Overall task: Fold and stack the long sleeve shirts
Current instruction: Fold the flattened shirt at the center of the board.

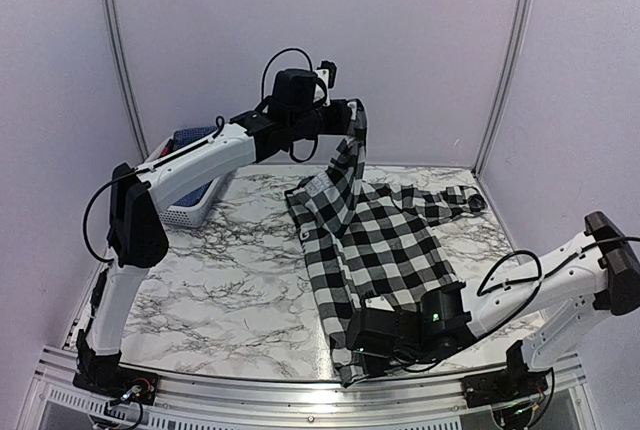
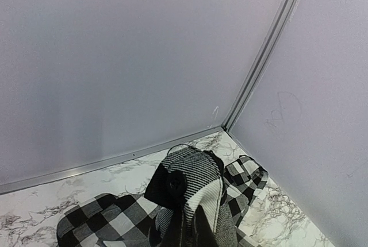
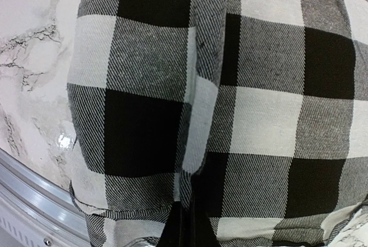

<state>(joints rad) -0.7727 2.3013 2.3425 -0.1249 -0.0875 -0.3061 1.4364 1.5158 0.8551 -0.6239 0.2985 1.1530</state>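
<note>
Both jaws are closed tight on the checked shirt [image 1: 385, 240]. My left gripper [image 1: 352, 122] holds one end lifted over the far table [image 1: 230, 270]. My right gripper [image 1: 347, 348] pinches the other end at the near edge. The shirt's long axis runs near-to-far between them.

Checked shirt [image 3: 247, 115]: woven cloth with a visible diagonal twill rib, matt and slightly fuzzy. Counter [image 1: 230, 270]: marble-pattern surface, smooth, with a faint sheen. Rail [image 1: 300, 390] along the near edge of the counter: bare metal, satin finish, grooved. Basket [image 1: 188, 213] at the far left corner: white slotted plastic, smooth. Arm links [image 1: 200, 165]: white and black shells, smooth, semi-gloss.
</note>
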